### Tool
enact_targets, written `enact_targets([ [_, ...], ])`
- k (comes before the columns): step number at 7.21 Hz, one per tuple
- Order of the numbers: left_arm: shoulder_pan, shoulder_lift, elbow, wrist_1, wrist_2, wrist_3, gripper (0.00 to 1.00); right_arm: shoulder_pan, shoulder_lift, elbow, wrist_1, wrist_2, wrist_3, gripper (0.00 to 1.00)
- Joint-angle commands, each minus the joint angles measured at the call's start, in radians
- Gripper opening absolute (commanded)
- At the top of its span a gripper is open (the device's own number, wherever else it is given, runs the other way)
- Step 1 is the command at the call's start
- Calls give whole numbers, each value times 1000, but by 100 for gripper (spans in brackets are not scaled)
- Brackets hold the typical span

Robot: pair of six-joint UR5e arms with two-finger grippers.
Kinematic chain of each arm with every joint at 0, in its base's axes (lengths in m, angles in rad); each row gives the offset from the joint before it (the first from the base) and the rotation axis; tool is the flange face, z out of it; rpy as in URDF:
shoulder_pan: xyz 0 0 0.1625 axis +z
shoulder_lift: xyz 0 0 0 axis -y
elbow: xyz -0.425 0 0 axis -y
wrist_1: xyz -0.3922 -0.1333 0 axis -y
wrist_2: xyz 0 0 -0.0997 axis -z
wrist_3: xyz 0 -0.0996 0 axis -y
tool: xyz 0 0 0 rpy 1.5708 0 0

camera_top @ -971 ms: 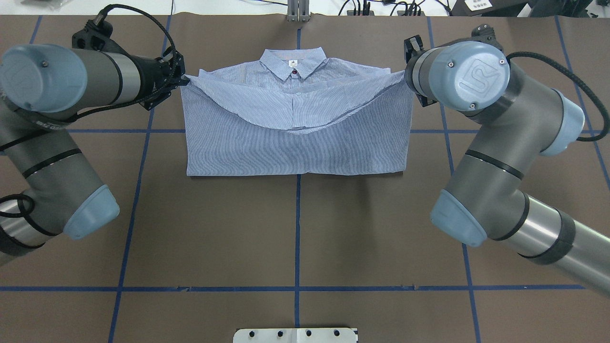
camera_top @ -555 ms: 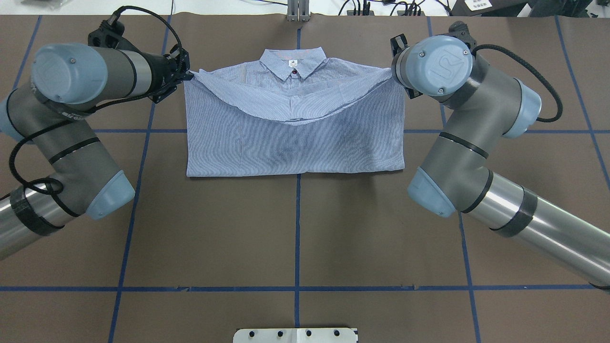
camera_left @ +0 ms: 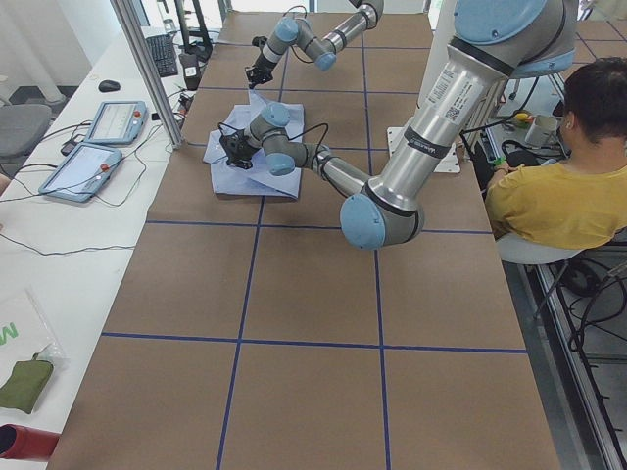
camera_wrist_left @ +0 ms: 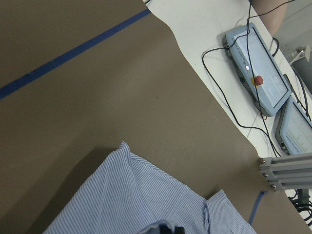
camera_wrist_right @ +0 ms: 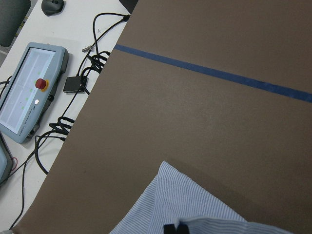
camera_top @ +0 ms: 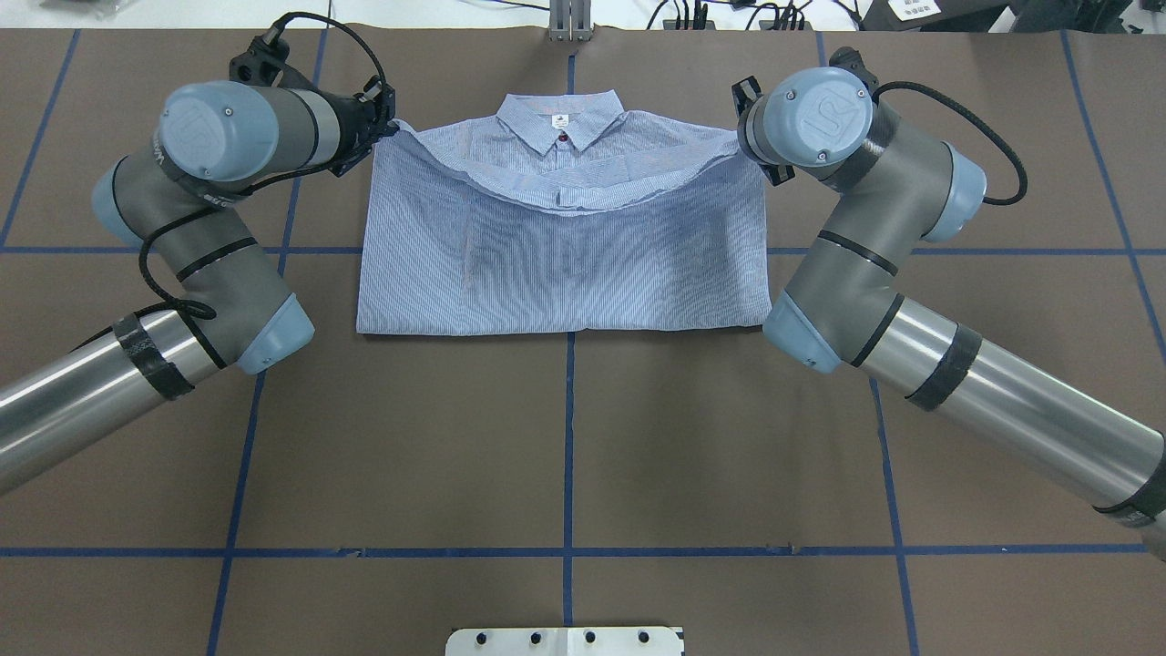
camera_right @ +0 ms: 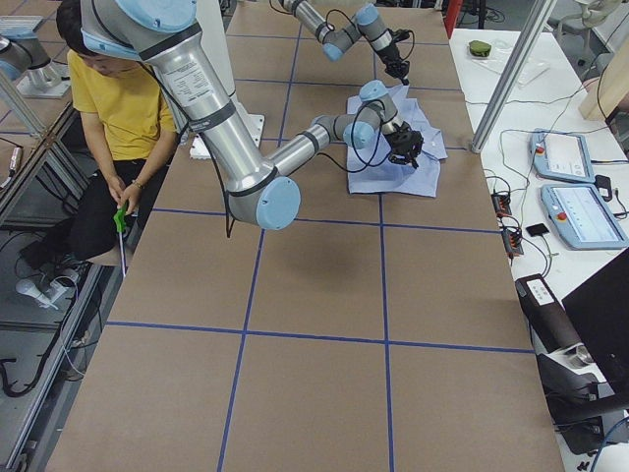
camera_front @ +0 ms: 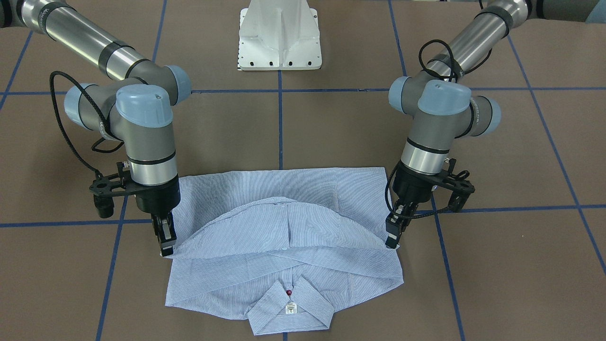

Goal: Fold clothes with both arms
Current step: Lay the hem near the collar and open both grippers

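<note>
Shirt [camera_top: 565, 264] flat on desk [camera_top: 565, 437], collar on the side away from robot base. Lower part doubled over, hem sagging across chest. L pincer [camera_front: 393, 235] & R pincer [camera_front: 165, 242] each clamped on a hem corner, near the shoulders.

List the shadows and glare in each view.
Overhead: soft dark shadow patches on the shirt under its lifted edge, and a glare streak along the left arm. Front-facing: a bright streak on the right arm. Left wrist: the shirt casts a soft shadow on the table.
</note>
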Motion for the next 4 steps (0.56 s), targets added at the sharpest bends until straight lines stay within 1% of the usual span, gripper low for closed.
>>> enact_targets([
  [1, -18, -62, 141, -57, 36, 27, 0, 3, 24, -80, 64, 8, -22, 0],
  [2, -38, -92, 196, -74, 37, 79, 0, 10, 60, -152, 105, 9, -22, 0],
  [3, -50, -106, 255, -107, 37, 114, 16, 30, 99, -217, 118, 52, -23, 0],
  [4, -55, -114, 310, -147, 45, 145, 63, 46, 116, -274, 168, 72, -32, 51],
])
